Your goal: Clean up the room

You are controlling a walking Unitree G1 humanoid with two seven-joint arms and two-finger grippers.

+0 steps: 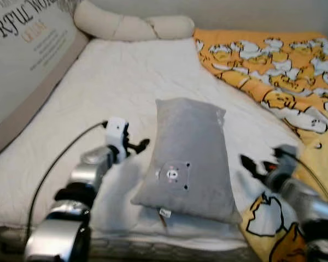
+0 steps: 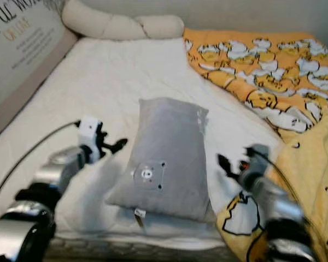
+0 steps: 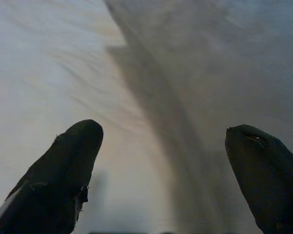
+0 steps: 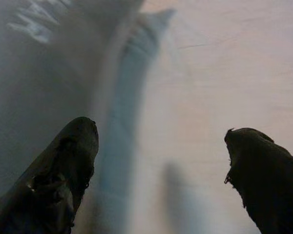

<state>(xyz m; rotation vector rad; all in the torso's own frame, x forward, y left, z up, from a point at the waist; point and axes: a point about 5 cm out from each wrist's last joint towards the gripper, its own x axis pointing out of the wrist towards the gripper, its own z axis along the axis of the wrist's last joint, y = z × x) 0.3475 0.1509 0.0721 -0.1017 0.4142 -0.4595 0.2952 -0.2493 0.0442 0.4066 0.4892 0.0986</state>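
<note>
A grey pillow (image 1: 190,158) with a small bear patch lies on the white bed sheet (image 1: 115,87), near the bed's front edge. My left gripper (image 1: 136,146) is just left of the pillow, its fingers (image 3: 63,170) open with nothing between them. On the pillow's right, my right gripper (image 1: 250,165) is also open, its fingers (image 4: 63,170) spread beside the grey fabric (image 4: 34,73). Both grippers flank the pillow without holding it.
A crumpled yellow duck-print blanket (image 1: 279,76) covers the bed's right side and hangs over the front right corner. A long cream bolster (image 1: 131,24) lies at the headboard end. A large printed board (image 1: 22,60) leans along the left.
</note>
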